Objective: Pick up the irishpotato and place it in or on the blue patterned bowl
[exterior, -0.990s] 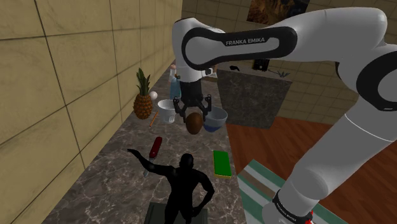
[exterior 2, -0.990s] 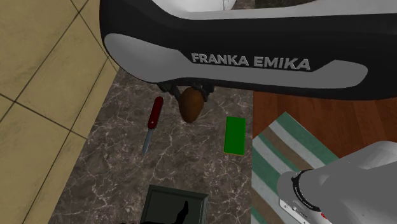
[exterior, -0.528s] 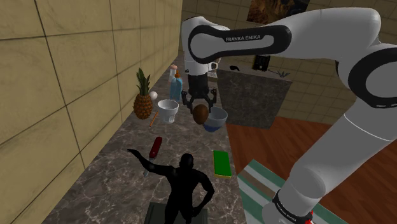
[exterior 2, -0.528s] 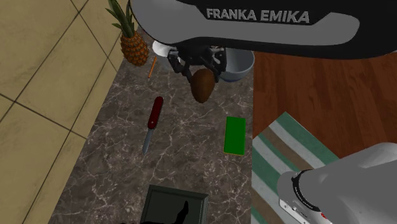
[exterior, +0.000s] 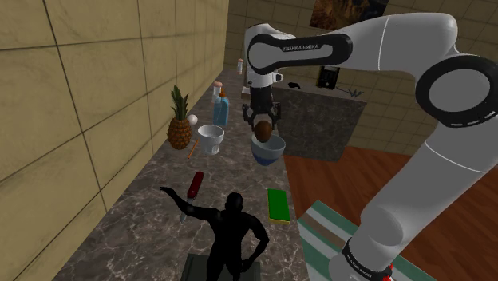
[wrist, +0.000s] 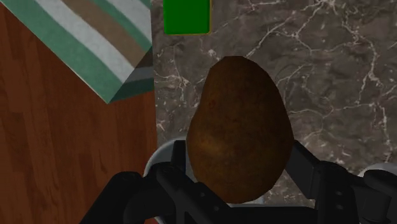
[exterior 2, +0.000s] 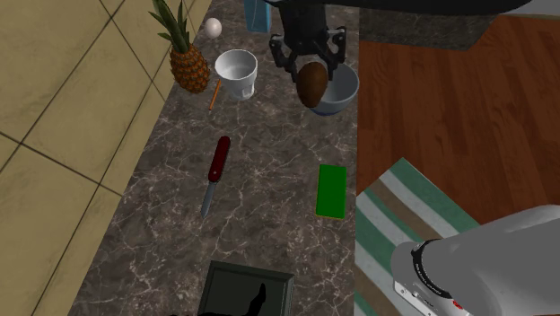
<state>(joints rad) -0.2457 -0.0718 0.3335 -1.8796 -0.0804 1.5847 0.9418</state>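
claw (exterior 2: 311, 79) clamped on brown potato (exterior 2: 313, 83), above bowl (exterior 2: 339, 93)

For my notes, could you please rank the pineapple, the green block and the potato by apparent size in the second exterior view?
1. Pineapple.
2. Green block and potato look alike; the potato, raised in the gripper, may be nearer the camera.

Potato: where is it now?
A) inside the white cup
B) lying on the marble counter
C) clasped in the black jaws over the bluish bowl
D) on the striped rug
C: the jaws clasp the potato, which hangs over the bowl, clear of the counter.
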